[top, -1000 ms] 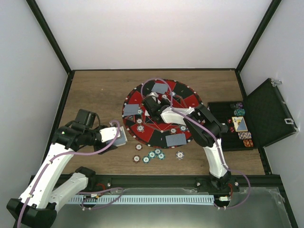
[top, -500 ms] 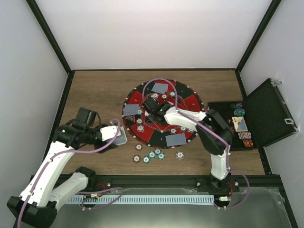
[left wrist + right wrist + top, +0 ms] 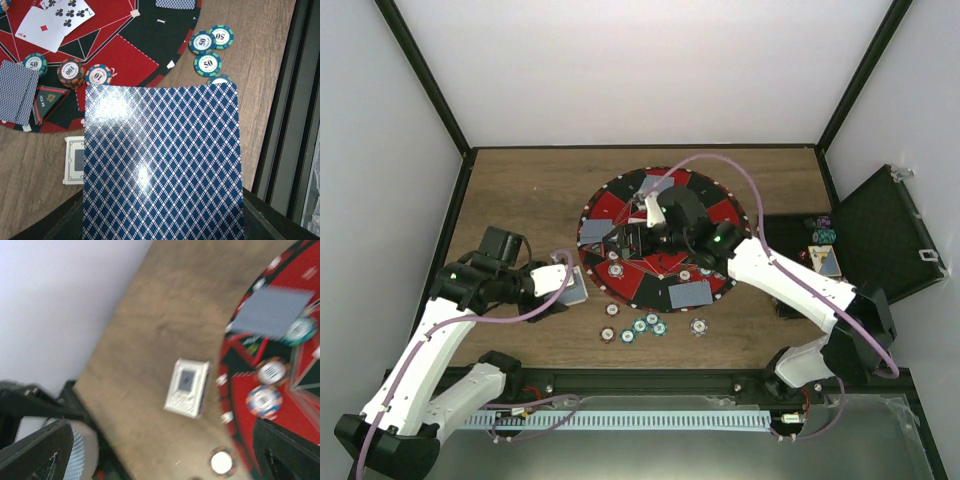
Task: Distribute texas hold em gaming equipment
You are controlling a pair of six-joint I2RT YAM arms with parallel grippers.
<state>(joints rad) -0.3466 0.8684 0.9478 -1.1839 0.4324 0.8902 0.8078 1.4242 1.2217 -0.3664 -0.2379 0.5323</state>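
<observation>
1. Left tool [image 3: 571,287] is clamped on a deck of blue-backed cards [image 3: 160,160], left of centre in the top view, just off the red-and-black mat [image 3: 720,210].
2. Right tool [image 3: 638,236] hovers over the mat's middle, its fingers spread wide apart.
3. A bunch of striped chips [image 3: 640,325] sit on the worktop [image 3: 520,190], just below the mat.

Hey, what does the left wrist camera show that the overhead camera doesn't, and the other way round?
Only the left wrist: readable detail, such as the value on the 100 chip and the ace of diamonds. Only the overhead: the black case and the blue-backed card at the mat's far side. Both: the deck in the left hand, the red-and-black mat, and the green chips on the wood.
</observation>
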